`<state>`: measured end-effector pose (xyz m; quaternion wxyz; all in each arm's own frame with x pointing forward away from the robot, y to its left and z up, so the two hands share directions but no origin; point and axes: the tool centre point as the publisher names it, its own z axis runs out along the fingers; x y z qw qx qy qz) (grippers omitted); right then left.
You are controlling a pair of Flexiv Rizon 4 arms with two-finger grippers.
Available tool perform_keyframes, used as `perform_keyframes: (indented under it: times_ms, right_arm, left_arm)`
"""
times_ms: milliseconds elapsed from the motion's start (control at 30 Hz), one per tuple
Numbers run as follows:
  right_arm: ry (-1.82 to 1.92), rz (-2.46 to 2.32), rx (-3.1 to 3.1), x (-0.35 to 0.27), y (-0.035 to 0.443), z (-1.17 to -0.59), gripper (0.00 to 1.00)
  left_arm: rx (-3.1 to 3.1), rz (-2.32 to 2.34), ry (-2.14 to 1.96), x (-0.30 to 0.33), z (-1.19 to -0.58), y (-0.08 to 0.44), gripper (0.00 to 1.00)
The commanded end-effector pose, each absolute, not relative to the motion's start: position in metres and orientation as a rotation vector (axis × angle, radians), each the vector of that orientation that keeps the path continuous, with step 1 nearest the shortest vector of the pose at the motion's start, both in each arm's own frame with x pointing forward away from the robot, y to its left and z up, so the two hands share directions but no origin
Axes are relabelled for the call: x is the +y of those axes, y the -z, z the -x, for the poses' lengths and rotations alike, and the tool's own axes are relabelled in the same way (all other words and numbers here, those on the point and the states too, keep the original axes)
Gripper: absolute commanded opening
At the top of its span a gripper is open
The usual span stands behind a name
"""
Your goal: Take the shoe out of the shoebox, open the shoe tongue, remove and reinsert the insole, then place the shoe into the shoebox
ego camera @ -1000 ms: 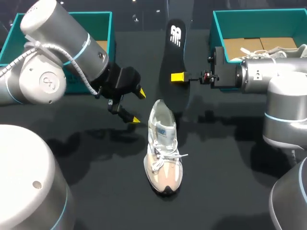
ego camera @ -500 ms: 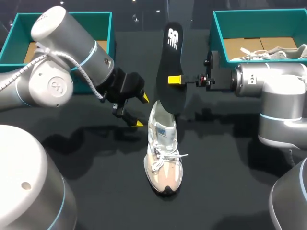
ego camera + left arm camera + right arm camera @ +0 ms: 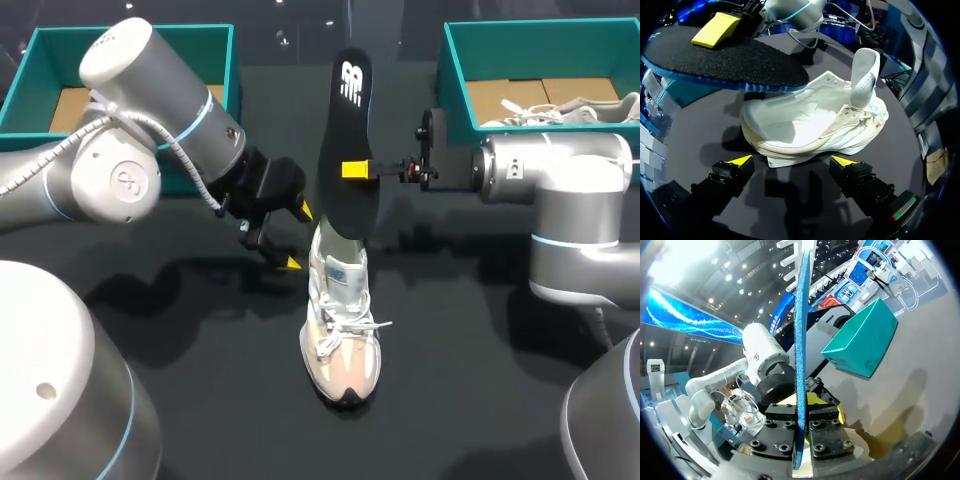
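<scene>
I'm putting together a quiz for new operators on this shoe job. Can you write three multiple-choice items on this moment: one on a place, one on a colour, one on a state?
1. Where is the shoe?
A) inside a box
B) on the table
C) lifted clear off the surface

2. What colour is the left shoebox?
A) red
B) white
C) teal

3. What state is the right gripper in?
A) shut on the insole
B) open and empty
C) shut on a shoelace

Answers:
1 B: the head view shows the shoe's sole resting on the dark table, outside any box.
2 C: its walls are teal in the head view.
3 A: in the right wrist view both fingers press the insole from two sides.
</scene>
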<state>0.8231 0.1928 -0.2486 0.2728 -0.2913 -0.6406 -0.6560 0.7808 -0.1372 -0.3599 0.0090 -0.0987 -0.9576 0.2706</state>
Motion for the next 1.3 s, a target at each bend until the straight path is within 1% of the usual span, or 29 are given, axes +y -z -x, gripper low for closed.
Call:
perform_keyframes:
  times_ms: [33, 600, 900, 1300]
  right_arm:
    - [1.775, 0.773, -1.720, 0.199, 0.256, -0.828, 0.00]
    - [1.804, 0.758, -1.717, 0.200, 0.263, -0.830, 0.00]
    - [1.918, 0.684, -1.733, 0.212, 0.271, -0.833, 0.00]
    - [1.990, 0.697, -1.794, 0.208, 0.269, -0.823, 0.00]
  left_arm:
    - [-2.990, 0.311, -0.842, -0.140, -0.782, 0.364, 1.00]
    - [-2.984, 0.326, -0.848, -0.141, -0.779, 0.364, 1.00]
    - [-2.984, 0.326, -0.848, -0.141, -0.779, 0.364, 1.00]
    - [-2.984, 0.326, -0.848, -0.141, -0.779, 0.364, 1.00]
